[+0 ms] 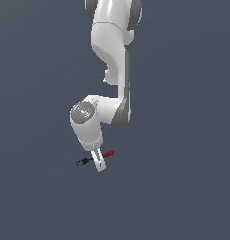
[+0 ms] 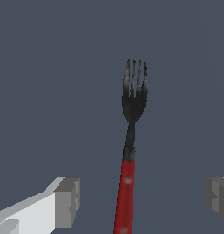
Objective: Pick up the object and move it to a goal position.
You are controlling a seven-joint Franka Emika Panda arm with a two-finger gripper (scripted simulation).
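A small fork (image 2: 130,151) with a red handle and dark tines was seen lying flat on the plain grey floor (image 1: 182,187). The gripper (image 2: 141,199) was positioned directly over it with its jaws spread wide apart, one finger pad (image 2: 67,202) on each side of the red handle and neither touching it. In the exterior view, the fork (image 1: 95,158) crossed behind the lowered fingers (image 1: 100,161), the red end toward the exterior view's right and the dark end toward its left.
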